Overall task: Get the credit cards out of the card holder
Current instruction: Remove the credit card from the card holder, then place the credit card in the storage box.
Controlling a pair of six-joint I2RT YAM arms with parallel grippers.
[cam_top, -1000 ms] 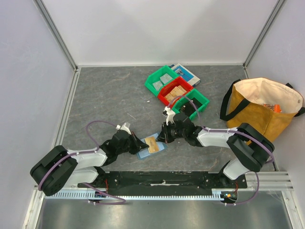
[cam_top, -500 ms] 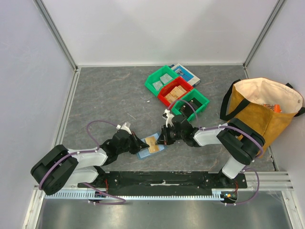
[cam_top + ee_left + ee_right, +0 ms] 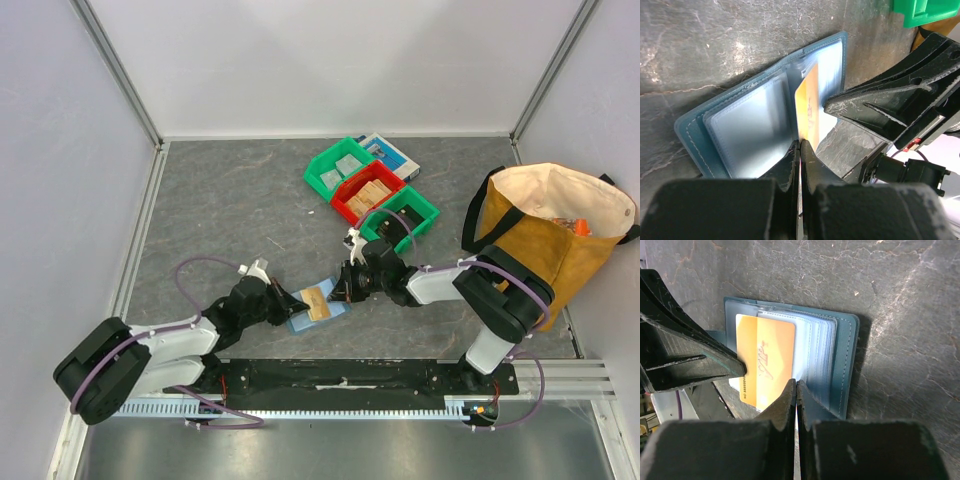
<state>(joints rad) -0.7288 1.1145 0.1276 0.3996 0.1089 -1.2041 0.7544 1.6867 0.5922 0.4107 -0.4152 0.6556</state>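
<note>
Since a second ago: right forearm swung inward, right pincer [image 3: 340,291] brought up against the card holder [image 3: 301,323], jaws narrowed down to closed. Left shoulder link dropped toward the near-left corner; left pincer [image 3: 296,300] kept at the holder's other side, clenched throughout. Holder unmoved, lying open on the grey table [image 3: 230,220] near the front edge, between the two pincers, clear pocket sleeves facing up. One orange card [image 3: 318,301] partly out of a sleeve, at the middle of the holder. Left wrist view: left fingers [image 3: 788,165] pressed together, tips meeting at the card's near edge; right pincer's tip just beside the opposite edge. Right wrist view: right fingers [image 3: 785,402] pressed together, tips where card and sleeves meet. Cannot tell, for either pincer, whether card, sleeve or nothing pinched between the tips. Well apart, further back: two green bins [image 3: 312,180] with a red bin [image 3: 338,203] between them, blue-and-white box [image 3: 392,152] behind; tan tote bag [image 3: 540,240] at the right.
</note>
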